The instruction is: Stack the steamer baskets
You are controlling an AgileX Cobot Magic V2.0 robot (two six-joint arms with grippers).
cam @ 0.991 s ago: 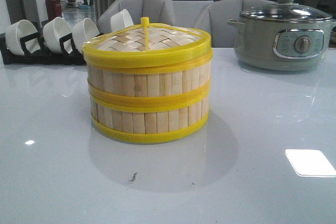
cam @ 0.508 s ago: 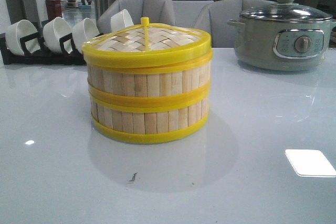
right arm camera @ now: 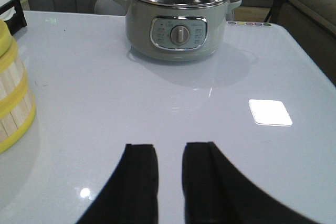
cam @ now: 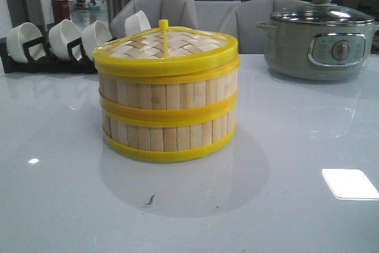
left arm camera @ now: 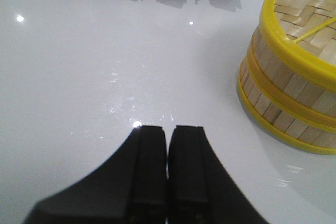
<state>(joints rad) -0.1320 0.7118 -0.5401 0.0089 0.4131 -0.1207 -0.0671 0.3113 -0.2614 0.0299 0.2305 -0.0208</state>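
Observation:
Two steamer baskets stand stacked mid-table, the upper basket (cam: 169, 95) resting squarely on the lower basket (cam: 169, 136). A woven lid (cam: 172, 45) with a yellow rim and knob caps them. Neither gripper shows in the front view. In the left wrist view my left gripper (left arm camera: 168, 127) is shut, its fingers pressed together with nothing between them, above bare table and well apart from the stack (left arm camera: 286, 85). My right gripper (right arm camera: 169, 145) is open with a narrow gap and holds nothing. It hangs over bare table, and the stack's side (right arm camera: 10, 98) shows at the frame's edge.
A grey-green electric pot (cam: 320, 39) with a glass lid stands at the back right, seen straight ahead of the right gripper as pot (right arm camera: 178, 22). A black rack of white bowls (cam: 53, 42) lines the back left. Grey chairs (cam: 160, 10) stand behind the table.

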